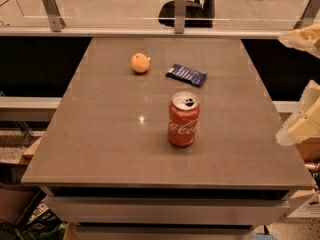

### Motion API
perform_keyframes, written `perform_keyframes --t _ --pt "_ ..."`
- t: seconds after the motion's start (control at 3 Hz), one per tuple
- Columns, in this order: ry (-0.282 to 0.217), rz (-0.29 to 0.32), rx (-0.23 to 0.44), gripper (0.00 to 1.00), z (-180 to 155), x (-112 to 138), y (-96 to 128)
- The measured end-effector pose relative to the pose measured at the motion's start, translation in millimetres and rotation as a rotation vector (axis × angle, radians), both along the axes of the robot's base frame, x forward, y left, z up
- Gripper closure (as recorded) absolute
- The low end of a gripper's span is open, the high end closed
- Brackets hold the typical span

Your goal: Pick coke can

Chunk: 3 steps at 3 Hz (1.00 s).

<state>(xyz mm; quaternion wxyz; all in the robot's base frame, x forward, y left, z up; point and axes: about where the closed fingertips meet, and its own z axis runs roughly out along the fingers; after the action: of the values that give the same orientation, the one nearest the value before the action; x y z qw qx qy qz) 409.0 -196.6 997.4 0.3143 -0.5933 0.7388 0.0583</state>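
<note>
The coke can (183, 119), red with white script and a silver top, stands upright near the middle of the grey table (100, 134). My gripper (306, 79) is at the right edge of the view, above the table's right side and well to the right of the can. Its two pale fingers (301, 123) are spread wide apart with nothing between them. Only part of the gripper shows.
A small orange fruit (140, 63) and a flat dark blue snack wrapper (186, 74) lie behind the can towards the far edge. A glass railing with metal posts (180, 9) runs behind the table. Shelves and clutter sit below left.
</note>
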Motion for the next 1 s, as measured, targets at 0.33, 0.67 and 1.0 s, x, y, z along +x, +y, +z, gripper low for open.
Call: perform_keyframes --t 0.33,0.67,1.0 --pt "-0.011 0.002 0.087 0.00 -8 -6 5" --pt "-0.015 -0.017 0.160 0.00 -19 -8 9" --pt "-0.016 -0.034 0.238 0.00 -32 -2 18"
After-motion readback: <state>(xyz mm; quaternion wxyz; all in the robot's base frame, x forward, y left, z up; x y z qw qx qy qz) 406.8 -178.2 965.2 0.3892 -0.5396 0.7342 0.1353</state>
